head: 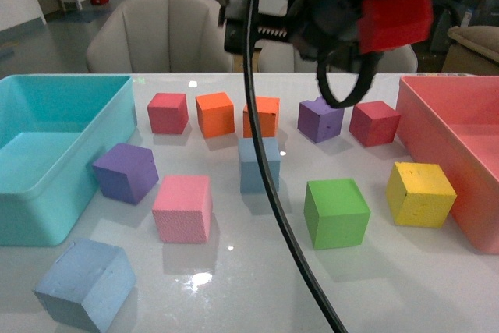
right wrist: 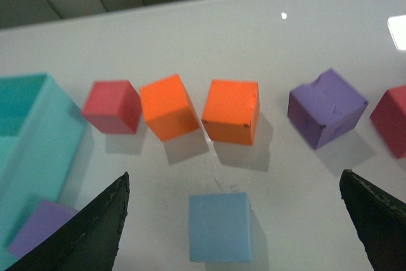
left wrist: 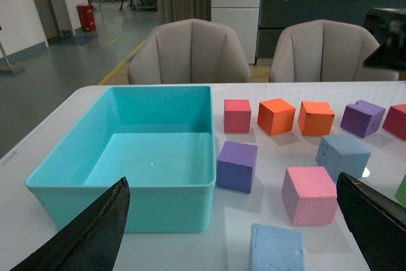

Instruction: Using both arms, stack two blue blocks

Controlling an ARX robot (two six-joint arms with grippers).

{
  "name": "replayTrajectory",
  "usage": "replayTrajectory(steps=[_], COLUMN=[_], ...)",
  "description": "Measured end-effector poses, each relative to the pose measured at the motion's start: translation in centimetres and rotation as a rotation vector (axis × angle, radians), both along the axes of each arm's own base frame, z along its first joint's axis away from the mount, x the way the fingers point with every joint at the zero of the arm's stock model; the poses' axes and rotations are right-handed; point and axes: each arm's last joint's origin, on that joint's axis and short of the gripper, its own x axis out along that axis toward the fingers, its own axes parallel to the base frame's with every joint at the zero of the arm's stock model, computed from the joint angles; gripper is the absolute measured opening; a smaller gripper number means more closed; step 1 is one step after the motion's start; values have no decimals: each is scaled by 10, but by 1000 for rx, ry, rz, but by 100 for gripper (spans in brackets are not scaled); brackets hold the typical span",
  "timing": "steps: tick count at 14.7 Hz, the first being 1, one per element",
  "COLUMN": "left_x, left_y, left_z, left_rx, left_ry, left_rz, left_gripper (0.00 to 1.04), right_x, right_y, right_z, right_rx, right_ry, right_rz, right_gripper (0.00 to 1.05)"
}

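One pale blue block (head: 260, 163) sits mid-table, just in front of the orange cubes. The other blue block (head: 84, 282) lies at the near left, in front of the turquoise bin. My right arm (head: 351, 13), black with a red part, hangs over the back of the table. In the right wrist view my right gripper (right wrist: 235, 223) is open and empty above the middle blue block (right wrist: 219, 227), which lies between its fingers. In the left wrist view my left gripper (left wrist: 233, 230) is open and empty, with the near blue block (left wrist: 275, 247) between its fingers and the middle blue block (left wrist: 342, 155) beyond.
A turquoise bin (head: 47, 193) stands at the left and a pink bin (head: 468, 115) at the right. Around the blue blocks lie a purple cube (head: 125, 171), a pink cube (head: 182, 207), a green cube (head: 336, 213), a yellow cube (head: 420, 193) and a back row of red, orange and purple cubes.
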Motion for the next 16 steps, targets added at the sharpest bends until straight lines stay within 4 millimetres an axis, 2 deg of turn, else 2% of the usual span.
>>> replayTrajectory(steps=[2,4,5,6,7,8,9,10,11,12,13,14,16], left_x=[0,0,0,0,0,0,0,0,0,0,0,0,0], left_y=[0,0,0,0,0,0,0,0,0,0,0,0,0], left_z=[0,0,0,0,0,0,0,0,0,0,0,0,0], left_rx=[0,0,0,0,0,0,0,0,0,0,0,0,0], left_ry=[0,0,0,0,0,1,0,0,0,0,0,0,0], left_rz=[0,0,0,-1,0,1,0,0,0,0,0,0,0], left_gripper=[98,98,98,98,98,98,98,98,98,98,98,98,98], right_x=[-44,-86,-144,-171,-191,-213,-234,-252,-261,-266,-270,-273,-281], right_y=[-19,-35,-52,-68,-95,-128,-150,-161,-167,-171,-175,-178,-183], right_z=[25,35,36,36,35,28,17,11,14,11,0,-10,-15], right_rx=[49,65,42,-19,-88,-161,-197,-193,-179,-177,-188,-196,-190], right_ry=[-146,-233,-286,-422,-460,-451,-419,-447,-508,-527,-504,-481,-504], right_rz=[23,36,45,-50,-116,-161,-176,-161,-161,-158,-154,-154,-156], right_gripper=[98,98,98,87,76,63,50,37,22,9,2,2,2])
